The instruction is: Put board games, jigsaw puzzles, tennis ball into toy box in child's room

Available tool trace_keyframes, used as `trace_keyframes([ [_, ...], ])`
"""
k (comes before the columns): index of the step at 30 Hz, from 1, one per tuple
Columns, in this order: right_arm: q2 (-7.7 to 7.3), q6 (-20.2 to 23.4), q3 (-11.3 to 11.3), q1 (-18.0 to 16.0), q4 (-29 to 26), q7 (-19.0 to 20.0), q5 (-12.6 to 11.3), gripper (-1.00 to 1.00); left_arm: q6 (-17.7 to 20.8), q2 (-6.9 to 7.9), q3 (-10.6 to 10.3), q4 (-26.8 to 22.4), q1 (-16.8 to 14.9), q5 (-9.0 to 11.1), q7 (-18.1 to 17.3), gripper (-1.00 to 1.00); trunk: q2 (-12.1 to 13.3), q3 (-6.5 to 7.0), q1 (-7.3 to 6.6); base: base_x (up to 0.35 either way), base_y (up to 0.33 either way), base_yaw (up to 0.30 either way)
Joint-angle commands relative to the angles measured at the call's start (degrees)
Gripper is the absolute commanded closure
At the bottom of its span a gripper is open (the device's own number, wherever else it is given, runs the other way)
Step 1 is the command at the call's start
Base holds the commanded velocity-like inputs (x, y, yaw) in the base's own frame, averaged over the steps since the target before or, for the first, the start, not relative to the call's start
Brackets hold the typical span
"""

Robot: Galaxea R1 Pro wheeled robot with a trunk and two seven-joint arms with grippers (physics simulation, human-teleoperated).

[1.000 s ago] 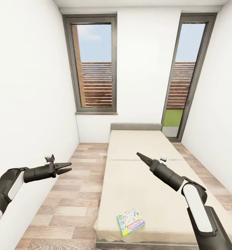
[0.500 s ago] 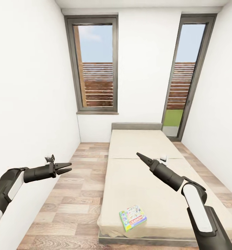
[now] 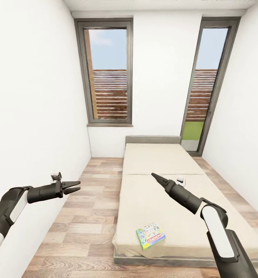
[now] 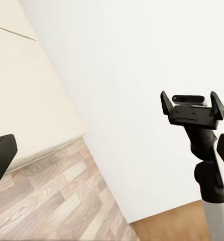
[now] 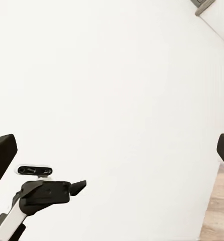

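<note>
- Board game (image 3: 150, 236) lies flat on bed (image 3: 163, 162), near foot end.
- I judge it light, stiff; grab by an edge.
- Left tool (image 3: 71, 188), right tool (image 3: 155, 177): both apart, empty.

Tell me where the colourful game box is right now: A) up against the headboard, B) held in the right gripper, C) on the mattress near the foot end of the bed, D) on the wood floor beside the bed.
C: the game box lies flat on the bed mattress by its near edge, with no gripper touching it.
</note>
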Motion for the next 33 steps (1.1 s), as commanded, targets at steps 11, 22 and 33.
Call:
trace_keyframes([
  [11, 0.07, 0.60, -0.11, -0.07, 0.56, -1.81, -0.17, -1.00, 0.50, -0.39, -0.01, 0.02, -0.01, 0.27, 0.99, -1.00, -0.06, -0.03, 0.01, -0.060, 0.036, 0.000],
  [22, 0.02, 0.71, -0.13, -0.14, 2.96, -1.89, -0.14, -1.00, 0.50, -0.41, -0.02, 0.02, -0.01, 0.25, 1.02, -1.00, -0.06, -0.03, 0.01, -0.001, 0.001, 0.000],
  [33, 0.10, 1.63, -0.11, -0.26, 3.52, -4.49, -0.06, -1.00, 0.50, -0.46, -0.02, 0.02, -0.01, 0.20, 1.02, -1.00, -0.06, -0.03, 0.01, 0.000, 0.000, 0.000],
])
